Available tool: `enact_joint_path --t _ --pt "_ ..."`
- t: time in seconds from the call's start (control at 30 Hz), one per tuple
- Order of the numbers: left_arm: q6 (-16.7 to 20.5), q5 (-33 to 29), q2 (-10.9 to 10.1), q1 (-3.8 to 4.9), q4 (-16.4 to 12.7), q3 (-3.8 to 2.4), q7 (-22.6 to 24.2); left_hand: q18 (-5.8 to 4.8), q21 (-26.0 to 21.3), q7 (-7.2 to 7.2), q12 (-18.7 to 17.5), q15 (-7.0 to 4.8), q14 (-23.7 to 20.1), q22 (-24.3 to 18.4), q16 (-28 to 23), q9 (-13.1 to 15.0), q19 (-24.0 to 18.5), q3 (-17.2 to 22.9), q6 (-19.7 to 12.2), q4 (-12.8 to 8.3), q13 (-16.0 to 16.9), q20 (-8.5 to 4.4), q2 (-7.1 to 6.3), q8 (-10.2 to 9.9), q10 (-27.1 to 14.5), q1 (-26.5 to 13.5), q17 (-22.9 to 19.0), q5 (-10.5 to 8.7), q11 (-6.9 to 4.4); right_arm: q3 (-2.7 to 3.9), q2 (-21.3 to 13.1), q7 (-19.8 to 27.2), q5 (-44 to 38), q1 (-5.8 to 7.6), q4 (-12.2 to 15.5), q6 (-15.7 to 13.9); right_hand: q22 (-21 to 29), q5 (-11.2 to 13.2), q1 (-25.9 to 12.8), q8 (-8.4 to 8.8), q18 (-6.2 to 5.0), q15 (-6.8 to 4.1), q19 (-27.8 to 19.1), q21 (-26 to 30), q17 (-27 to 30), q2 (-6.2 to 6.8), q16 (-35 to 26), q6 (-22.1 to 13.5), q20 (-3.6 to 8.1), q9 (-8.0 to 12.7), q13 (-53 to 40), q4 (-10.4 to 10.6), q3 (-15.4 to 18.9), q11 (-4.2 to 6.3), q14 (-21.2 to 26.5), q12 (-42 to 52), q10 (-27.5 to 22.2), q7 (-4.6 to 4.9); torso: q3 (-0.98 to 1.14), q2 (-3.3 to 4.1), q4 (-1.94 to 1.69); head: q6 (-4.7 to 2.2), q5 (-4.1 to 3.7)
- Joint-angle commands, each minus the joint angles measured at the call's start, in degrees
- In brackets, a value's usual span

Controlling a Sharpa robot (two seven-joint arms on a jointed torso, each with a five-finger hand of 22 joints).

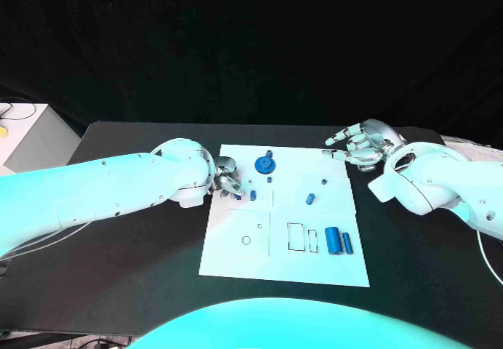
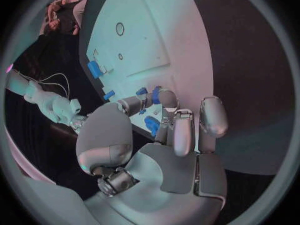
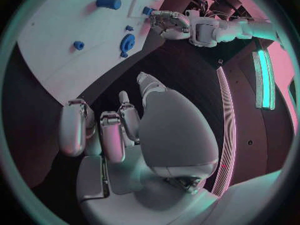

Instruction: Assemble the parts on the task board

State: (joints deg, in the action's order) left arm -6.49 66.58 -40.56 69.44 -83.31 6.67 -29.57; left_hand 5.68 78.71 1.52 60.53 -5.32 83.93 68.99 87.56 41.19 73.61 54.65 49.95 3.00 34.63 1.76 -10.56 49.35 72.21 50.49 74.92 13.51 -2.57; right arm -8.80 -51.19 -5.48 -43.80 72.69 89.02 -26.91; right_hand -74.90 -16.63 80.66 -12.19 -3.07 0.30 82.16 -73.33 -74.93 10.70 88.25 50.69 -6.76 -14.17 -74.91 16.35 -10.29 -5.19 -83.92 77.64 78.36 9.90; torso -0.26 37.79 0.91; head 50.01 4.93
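Left hand at the task board, right hand off it

A small blue part is pinched by the left hand at the board's 9 o'clock edge. The right hand is held empty, fingers loosely apart, at 2 o'clock.

My left hand hangs over the edge of the white task board, fingers curled inward. Small blue parts lie just past my fingertips, one close under them, though I cannot tell whether I touch it. More blue pieces sit farther along the board.
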Motion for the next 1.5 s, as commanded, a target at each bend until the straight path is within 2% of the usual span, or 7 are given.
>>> enact_joint_path --t 0.03,0.47,0.67,1.17,1.4,1.47,1.5 --pt "-1.1 -0.3 0.0 -0.79 -0.3 0.54 -0.3 -0.56 0.0 -0.04 -0.1 -0.28 4.7 0.1 0.1 -0.1 0.4 6.5 0.0 -6.1 -0.1 -0.15 2.11 0.4 0.4 1.4 9.7 0.27 -0.07 0.01 0.0 0.5 -0.4 -0.03 0.0 0.2 -4.9 -0.3 -0.5 -0.39 -0.82 0.43 -0.4 0.2 -10.7 0.07 -0.4 -0.5 0.1 0.1 -2.9 0.1 -0.1 0.2 -4.7 -0.3 -0.4 -0.1 -0.01 -0.01 -0.01 -0.01 0.0" --pt "0.3 1.7 -0.4 -0.86 -0.9 0.54 -0.3 -0.63 0.3 0.0 -0.1 -0.27 4.7 0.5 0.1 -0.1 0.7 7.3 0.2 -6.8 -0.2 -0.26 2.75 0.7 0.5 1.5 9.8 0.38 -0.05 0.01 0.1 0.6 -0.4 -0.12 -0.1 0.3 -4.9 -0.3 -0.7 -0.46 -0.8 0.44 -0.4 0.2 -10.8 0.06 -0.4 -0.5 0.09 0.1 -3.0 0.1 0.0 0.19 -4.8 -0.3 -0.4 -0.1 0.06 0.0 -0.04 -0.01 0.1" --pt "0.5 2.2 -0.5 -0.92 -1.2 0.54 -0.3 -0.63 0.3 0.01 -0.2 -0.26 4.7 0.5 0.1 -0.1 0.7 7.4 0.2 -6.8 -0.3 -0.27 2.81 0.7 0.5 1.5 9.8 0.38 -0.05 0.01 0.1 0.6 -0.4 -0.17 -0.1 0.3 -4.9 -0.3 -0.7 -0.46 -0.8 0.44 -0.4 0.2 -10.8 0.06 -0.4 -0.5 0.09 0.1 -3.0 0.1 0.0 0.19 -4.8 -0.3 -0.4 -0.1 0.03 0.0 0.03 -0.01 0.15" --pt "0.5 3.6 -0.7 -1.15 -1.7 0.55 -0.3 -0.63 0.4 0.02 -0.2 -0.26 4.7 0.6 0.1 -0.2 0.7 7.6 0.2 -7.0 -0.4 -0.3 3.01 0.8 0.5 1.5 9.8 0.35 -0.03 0.01 0.0 0.6 -0.4 -0.23 -0.1 0.3 -4.9 -0.3 -0.7 -0.46 -0.8 0.44 -0.4 0.2 -10.8 0.06 -0.4 -0.5 0.09 0.1 -3.0 0.1 0.0 0.19 -4.8 -0.3 -0.4 -0.1 0.01 -0.03 -0.09 -0.01 0.1" --pt "0.5 3.6 -0.7 -1.24 -1.7 0.55 -0.3 -0.67 0.4 0.07 0.0 -0.12 4.7 0.6 0.2 -0.3 0.7 6.4 0.1 -6.6 -0.2 -0.24 2.3 1.0 0.8 -0.2 9.9 -0.28 0.09 0.01 0.0 0.7 -0.3 -0.26 -0.1 0.2 -4.9 -0.1 -1.2 -0.56 -0.8 0.45 -0.4 0.3 -10.8 -0.16 -0.4 -0.5 0.09 0.1 -3.0 0.2 0.0 0.18 -4.7 -0.2 -0.3 -0.09 -0.04 -0.01 -0.05 -0.01 0.16" --pt "0.6 3.5 -0.7 -1.29 -1.6 0.55 -0.3 -0.66 0.2 -0.18 0.0 -0.18 4.7 0.5 0.1 -0.5 0.5 4.0 -0.1 -5.5 -0.3 -0.03 1.2 1.3 0.9 -2.0 9.8 -0.73 -0.02 0.01 0.0 0.7 -0.3 -0.27 -0.2 0.1 -4.9 -0.1 -1.3 -0.56 -0.81 0.45 -0.4 0.3 -10.8 -0.18 -0.4 -0.5 0.09 0.1 -2.9 0.3 0.0 0.18 -4.7 -0.3 -0.4 -0.09 -0.02 -0.02 -0.01 -0.01 0.15" --pt "0.6 3.5 -0.7 -1.32 -1.6 0.55 -0.3 -0.66 0.2 -0.21 0.0 -0.2 4.7 0.5 0.1 -0.6 0.5 3.7 -0.1 -5.3 -0.3 0.0 1.08 1.3 0.9 -2.1 9.8 -0.77 -0.04 0.01 0.0 0.8 -0.3 -0.28 -0.2 0.1 -4.9 -0.1 -1.3 -0.56 -0.81 0.45 -0.4 0.3 -10.8 -0.18 -0.4 -0.5 0.09 0.1 -2.9 0.3 0.0 0.18 -4.7 -0.3 -0.4 -0.09 -0.02 -0.01 -0.01 -0.01 0.13"
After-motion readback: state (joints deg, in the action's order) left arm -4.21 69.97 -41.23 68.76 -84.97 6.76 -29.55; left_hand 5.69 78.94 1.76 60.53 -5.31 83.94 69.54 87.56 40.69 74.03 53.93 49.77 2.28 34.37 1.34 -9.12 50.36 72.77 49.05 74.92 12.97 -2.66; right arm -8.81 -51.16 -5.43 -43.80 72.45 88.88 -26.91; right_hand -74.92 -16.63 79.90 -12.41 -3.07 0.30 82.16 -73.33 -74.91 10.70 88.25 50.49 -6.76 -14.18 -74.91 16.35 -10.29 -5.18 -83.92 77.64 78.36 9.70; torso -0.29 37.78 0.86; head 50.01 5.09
